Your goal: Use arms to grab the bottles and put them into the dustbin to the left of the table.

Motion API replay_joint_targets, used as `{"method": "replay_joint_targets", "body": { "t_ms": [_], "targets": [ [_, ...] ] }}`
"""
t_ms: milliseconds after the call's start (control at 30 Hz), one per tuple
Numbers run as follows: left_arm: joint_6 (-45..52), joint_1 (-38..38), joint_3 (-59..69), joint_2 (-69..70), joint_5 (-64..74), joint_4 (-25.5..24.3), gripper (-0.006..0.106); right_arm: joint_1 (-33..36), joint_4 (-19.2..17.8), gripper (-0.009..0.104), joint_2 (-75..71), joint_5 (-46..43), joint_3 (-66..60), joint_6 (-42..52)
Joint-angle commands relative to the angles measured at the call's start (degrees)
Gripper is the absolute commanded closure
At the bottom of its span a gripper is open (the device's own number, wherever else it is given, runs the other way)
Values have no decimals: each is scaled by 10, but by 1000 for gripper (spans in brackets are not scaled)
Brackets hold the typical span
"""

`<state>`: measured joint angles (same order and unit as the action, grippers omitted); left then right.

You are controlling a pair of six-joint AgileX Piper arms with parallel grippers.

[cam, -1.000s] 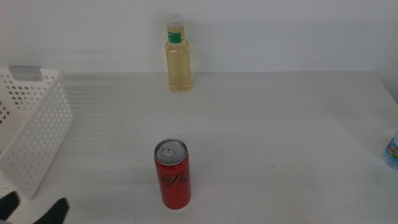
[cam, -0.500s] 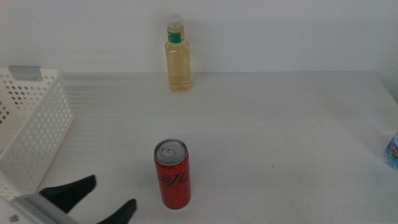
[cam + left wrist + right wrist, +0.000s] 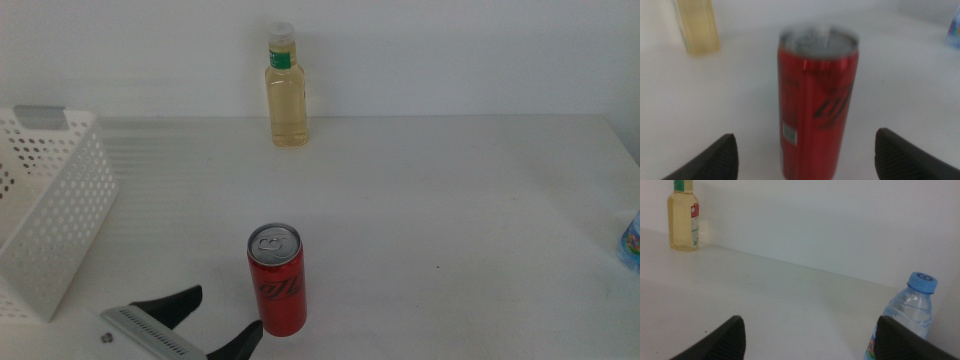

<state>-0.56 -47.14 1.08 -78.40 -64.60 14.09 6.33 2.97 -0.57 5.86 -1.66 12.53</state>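
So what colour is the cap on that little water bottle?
Light blue. The water bottle shows it best in the right wrist view; the middle view catches only its edge.

I see a plain white wall (image 3: pixel 450 50) across the 12 o'clock side of the middle view, meeting the surface below in a straight horizontal seam. No windows, floor or other furniture visible to me. Light is soft and even; I note faint horizontal banding at about 10 o'clock just below the seam. From the right wrist view the same wall (image 3: pixel 830 225) reads as flat, unmarked, slightly grey-white, with weak shadow along its base.
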Motion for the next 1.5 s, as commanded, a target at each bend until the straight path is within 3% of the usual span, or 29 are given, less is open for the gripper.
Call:
{"method": "replay_joint_targets", "body": {
  "t_ms": [0,467,1467],
  "targets": [
    [-35,-4,11,-19,-109,-3,10,-4,-7,28,-15,-43,5,3],
    [-21,-4,11,-29,-109,-7,10,-4,-7,28,-15,-43,5,3],
    [-35,0,-130,-157,-108,1,10,-4,-7,28,-15,-43,5,3]
  ]
}}
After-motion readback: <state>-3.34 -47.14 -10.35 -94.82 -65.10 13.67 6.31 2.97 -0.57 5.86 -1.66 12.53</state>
